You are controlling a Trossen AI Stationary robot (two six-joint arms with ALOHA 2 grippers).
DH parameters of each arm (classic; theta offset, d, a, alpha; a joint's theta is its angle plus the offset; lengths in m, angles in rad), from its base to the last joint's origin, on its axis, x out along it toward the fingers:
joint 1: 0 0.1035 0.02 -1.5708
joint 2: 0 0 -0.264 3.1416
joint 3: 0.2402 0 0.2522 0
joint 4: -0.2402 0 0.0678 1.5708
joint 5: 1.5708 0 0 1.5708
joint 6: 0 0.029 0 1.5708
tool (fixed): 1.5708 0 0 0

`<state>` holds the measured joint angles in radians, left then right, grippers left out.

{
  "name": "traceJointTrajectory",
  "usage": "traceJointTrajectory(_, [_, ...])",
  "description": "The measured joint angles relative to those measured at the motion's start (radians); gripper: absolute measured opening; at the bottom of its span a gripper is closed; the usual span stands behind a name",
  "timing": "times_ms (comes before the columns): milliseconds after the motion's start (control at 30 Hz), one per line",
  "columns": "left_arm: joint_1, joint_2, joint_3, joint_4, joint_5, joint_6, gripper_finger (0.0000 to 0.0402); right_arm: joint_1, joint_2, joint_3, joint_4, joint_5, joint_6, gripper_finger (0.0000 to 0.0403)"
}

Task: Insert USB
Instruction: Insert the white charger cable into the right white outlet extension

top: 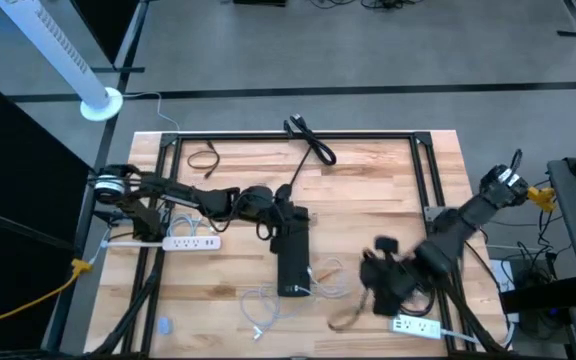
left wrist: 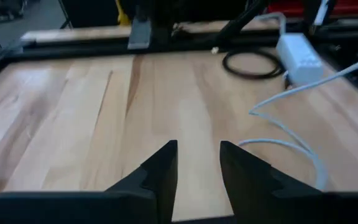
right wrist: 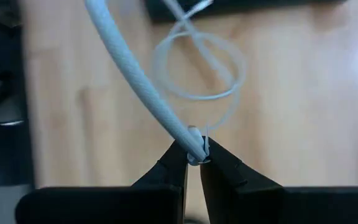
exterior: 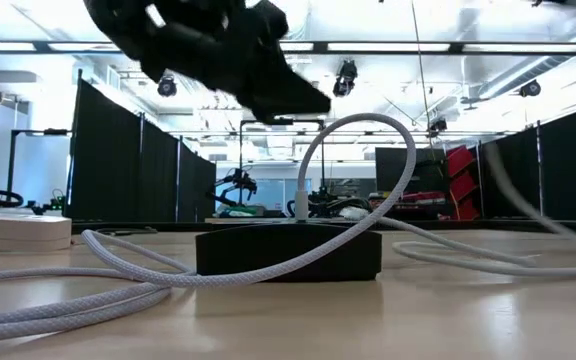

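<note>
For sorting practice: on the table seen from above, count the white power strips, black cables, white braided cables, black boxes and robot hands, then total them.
White power strips: 2
Black cables: 2
White braided cables: 2
Black box: 1
Robot hands: 2, left hand open, right hand shut on the cable
Total: 9

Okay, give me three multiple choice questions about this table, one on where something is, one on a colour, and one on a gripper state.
1. Where is the black box?
A. mid-table
B. far right corner
C. off the table

2. What colour is the cable in the right gripper?
A. black
B. white
C. yellow

3. How is the left gripper?
A. shut on a plug
B. open, empty
C. shut on a cable

Answers: 1 A, the high view shows it centred. 2 B, the right wrist view shows a white braid. 3 B, only bare wood shows between its fingers.
</note>
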<state>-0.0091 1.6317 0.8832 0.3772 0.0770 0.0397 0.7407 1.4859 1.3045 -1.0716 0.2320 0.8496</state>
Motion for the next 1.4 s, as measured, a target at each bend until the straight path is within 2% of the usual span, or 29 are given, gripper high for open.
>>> traceJointTrajectory(233, [-0.044,-0.101,-0.022,0.013,-0.043,0.026,0.0079,0.272,0.067,0.0,0.007,-0.001,0.411,0.0014])
traceJointTrajectory(300, [-0.049,-0.115,-0.022,0.037,-0.042,0.058,0.0073,0.31,0.094,0.0,0.008,-0.003,0.507,0.0014])
traceJointTrajectory(433, [-0.05,-0.118,-0.022,0.112,-0.042,0.118,0.0065,0.309,0.155,0.0,0.038,-0.057,0.629,0.0014])
traceJointTrajectory(600, [-0.048,-0.113,-0.022,0.192,-0.042,0.189,0.0065,0.295,0.229,0.0,0.106,-0.161,0.651,0.0014])
traceJointTrajectory(767, [-0.048,-0.112,-0.022,0.2,-0.042,0.225,0.0066,0.296,0.254,-0.001,0.107,-0.161,0.664,0.0014])
traceJointTrajectory(1400, [-0.041,-0.111,-0.105,0.199,-0.041,0.224,0.0066,0.293,0.283,-0.011,0.04,-0.162,0.51,0.0014])
